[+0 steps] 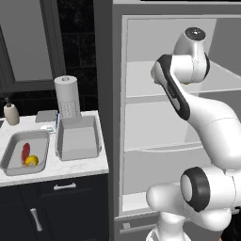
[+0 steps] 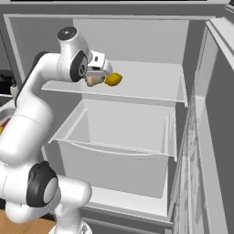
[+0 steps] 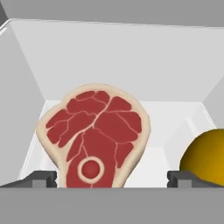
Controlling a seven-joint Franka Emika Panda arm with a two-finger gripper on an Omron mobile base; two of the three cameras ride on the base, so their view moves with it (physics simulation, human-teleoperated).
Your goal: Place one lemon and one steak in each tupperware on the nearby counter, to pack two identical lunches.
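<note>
On the top fridge shelf a thick steak with beige sides and a pink-red top stands between the fingertips of my open gripper. A yellow-orange lemon lies just to its right. From the right base view the gripper is at the steak, with the lemon beside it. On the counter, the left tupperware holds a dark-red steak strip and a lemon. The right tupperware has nothing in it.
The fridge stands open, with a drawer below the shelf and its door swung out at the right. A paper towel roll and a soap bottle stand at the back of the counter.
</note>
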